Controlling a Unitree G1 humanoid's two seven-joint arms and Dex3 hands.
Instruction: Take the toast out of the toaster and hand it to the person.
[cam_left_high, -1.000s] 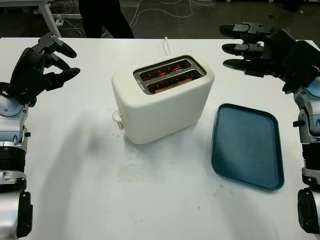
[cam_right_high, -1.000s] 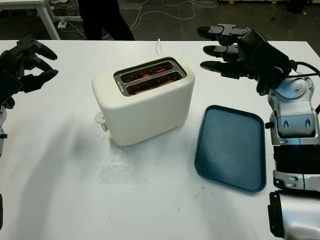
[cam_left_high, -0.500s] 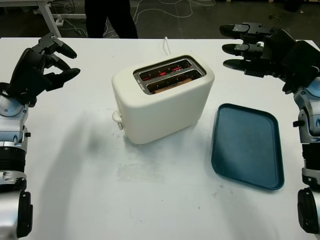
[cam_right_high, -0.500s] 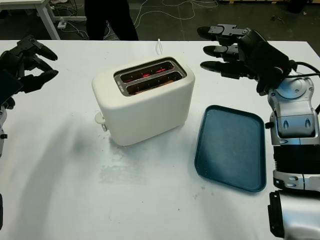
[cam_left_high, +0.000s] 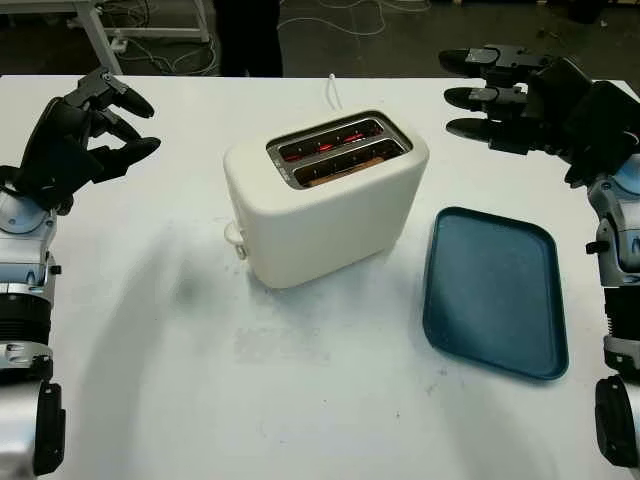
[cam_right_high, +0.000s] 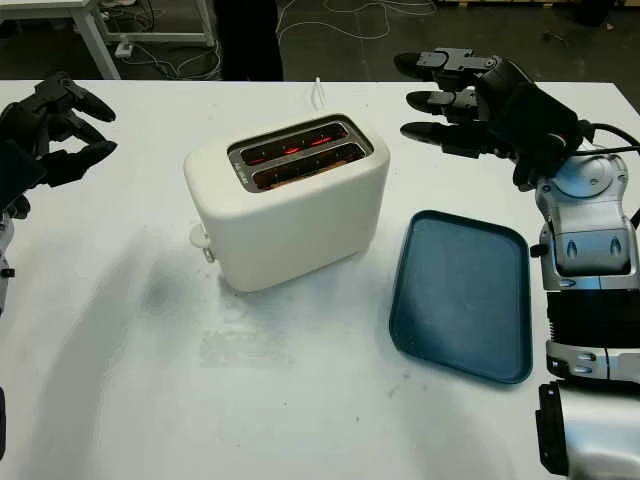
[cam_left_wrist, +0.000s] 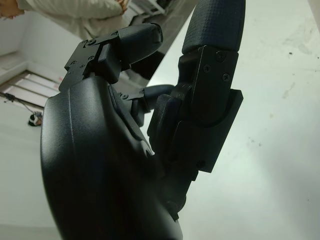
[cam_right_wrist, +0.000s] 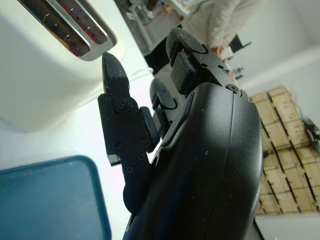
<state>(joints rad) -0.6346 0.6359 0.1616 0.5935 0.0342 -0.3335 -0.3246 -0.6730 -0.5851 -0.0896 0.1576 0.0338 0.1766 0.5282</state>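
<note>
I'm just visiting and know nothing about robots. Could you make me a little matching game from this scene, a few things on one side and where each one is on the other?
Things:
1. toaster
2. tray
3. left hand
4. right hand

Places:
a. raised, open, beyond the tray
b. middle of the table, slots glowing red
c. flat on the table, on the robot's right of the toaster
d. raised, mostly closed, on the robot's left of the toaster

Pairs: 1-b, 2-c, 3-d, 4-a

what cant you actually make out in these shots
- Toast: sunk in the nearer slot of the toaster, just a brown edge showing, so its size and browning are hidden.
- Person: cut off by the top edge of the eye views beyond the table; only dark legs show.
- Toaster lever: a small knob at the end; its position is too small to judge.
</note>
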